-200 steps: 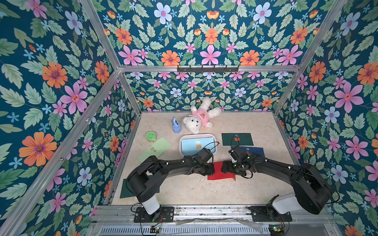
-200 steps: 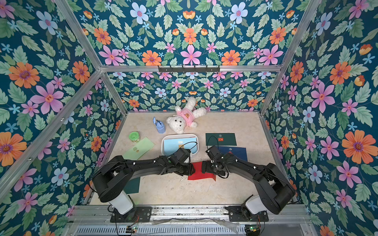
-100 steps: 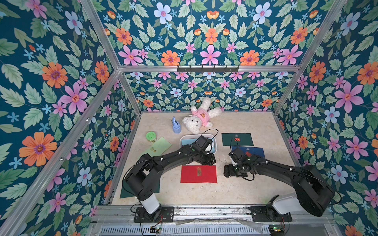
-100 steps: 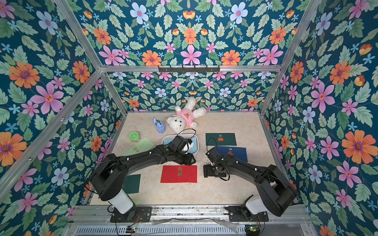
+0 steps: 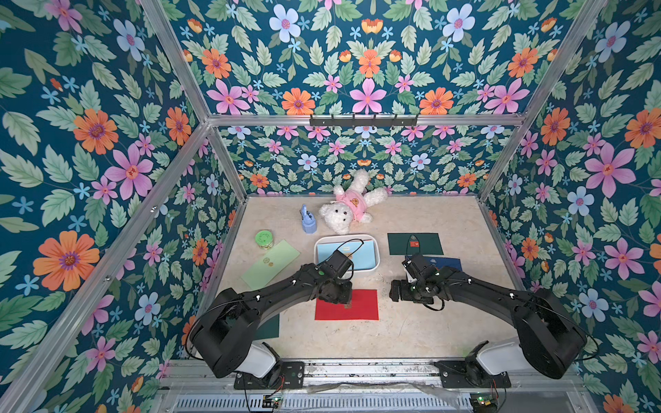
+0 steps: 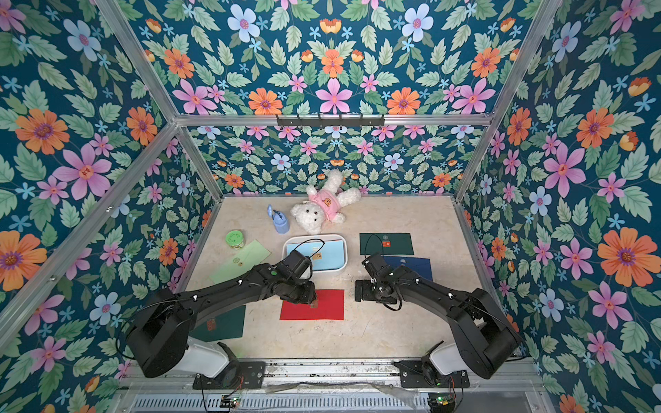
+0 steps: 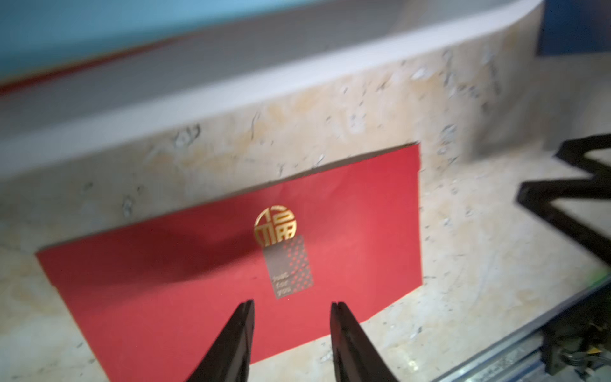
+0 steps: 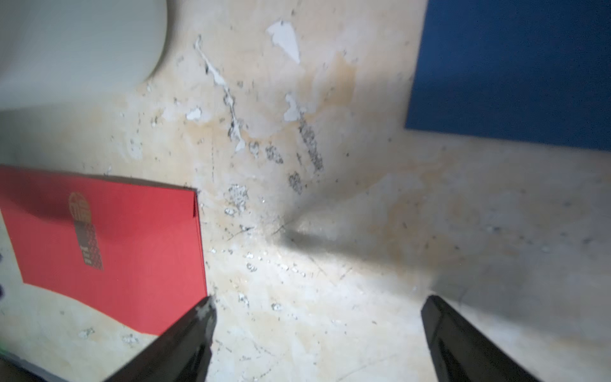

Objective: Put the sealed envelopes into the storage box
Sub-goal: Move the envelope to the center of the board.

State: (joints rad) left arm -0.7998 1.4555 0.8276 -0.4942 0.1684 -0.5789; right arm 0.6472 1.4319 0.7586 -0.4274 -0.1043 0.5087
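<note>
A red envelope [image 5: 354, 311] [image 6: 322, 311] with a gold seal lies flat on the table in front of the white storage box [image 5: 377, 250] [image 6: 346, 250]. A light blue envelope [image 5: 361, 252] lies in the box. My left gripper [image 5: 339, 299] [image 7: 292, 306] hovers over the red envelope's [image 7: 165, 281] left half, open, with nothing between its fingers. To the right of the red envelope [image 8: 132, 248], my right gripper [image 5: 394, 290] [image 8: 319, 304] is wide open over bare table. Other envelopes on the table are dark green [image 5: 415, 244], navy [image 5: 447, 263] and light green [image 5: 270, 264].
Another dark green envelope [image 5: 269, 327] lies at the front left, partly under my left arm. A white teddy bear [image 5: 348, 211], a small blue bottle [image 5: 308, 221] and a green-lidded jar [image 5: 264, 239] sit toward the back. Flowered walls enclose the table on three sides.
A second ago both grippers were together at the red envelope. It then lay flat as they drew apart. The left gripper has now moved left from near its right end to above it.
</note>
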